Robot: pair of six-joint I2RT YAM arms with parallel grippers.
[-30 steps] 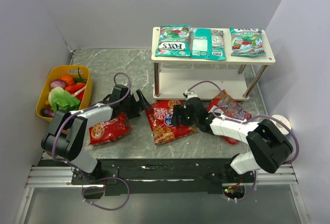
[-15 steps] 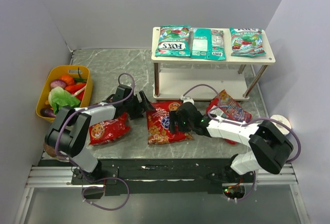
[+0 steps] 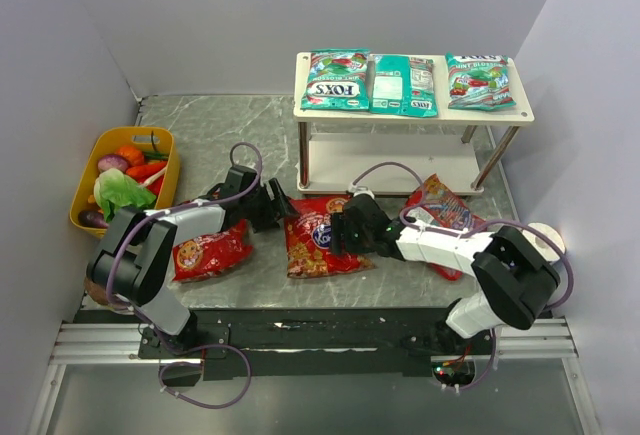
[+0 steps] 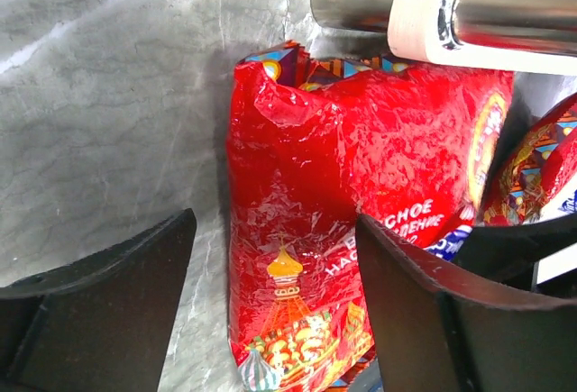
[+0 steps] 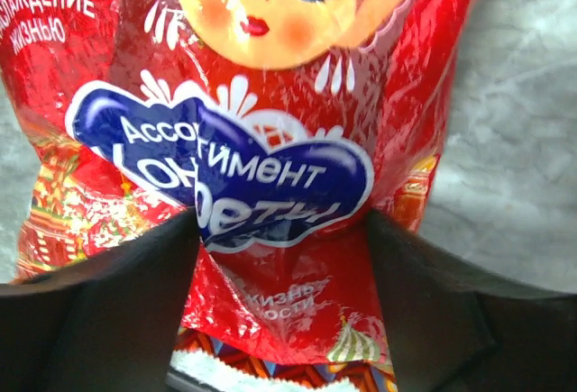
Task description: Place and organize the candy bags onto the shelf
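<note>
Lying between left gripper [image 4: 275, 225] and right gripper [image 5: 279, 221] — one red bag [image 3: 310, 250].

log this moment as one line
left gripper: open at middle red bag | right gripper: open over same bag | shelf top: three teal bags | table: three red bags

Yellow rectangular plastic tub [image 3: 172, 160] holding toy vegetables (green lettuce leaf [image 3: 120, 193], orange carrot [image 3: 131, 153]) sits well left of the left jaws. Grey marbled tabletop [image 3: 220, 125] lies beneath both pairs of jaws. Pale round disc [image 3: 547, 239], partly hidden, lies well right of the right jaws.
</note>
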